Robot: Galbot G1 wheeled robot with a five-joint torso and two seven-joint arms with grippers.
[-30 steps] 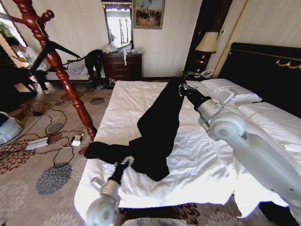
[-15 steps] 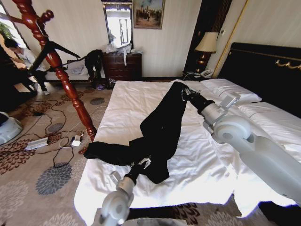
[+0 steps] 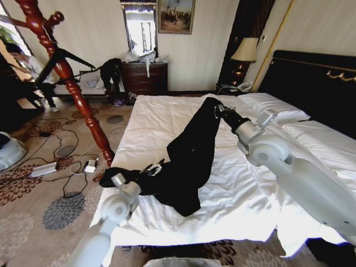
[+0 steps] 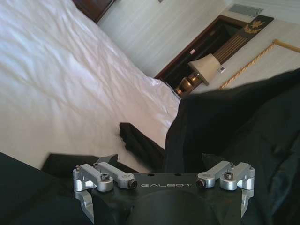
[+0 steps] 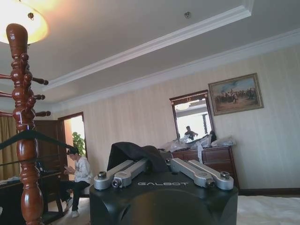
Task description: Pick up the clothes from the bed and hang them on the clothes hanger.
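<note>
Right gripper point(image 3: 218, 109) pinches the clothes point(image 3: 189, 158); left gripper's point(image 3: 151, 169) jaws, half-buried, apparently grip too.

Pale grey jointed arms; black end effector point(image 4: 164, 206) marked GALBOT, silver screwed linkages

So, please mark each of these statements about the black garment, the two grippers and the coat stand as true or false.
1. The clothes hang on the clothes hanger. False: they lie on the bed.
2. The right gripper holds cloth pinched between its fingers. True.
3. The left gripper is at the garment's lower part. True.
4. The clothes are white. False: black.
</note>
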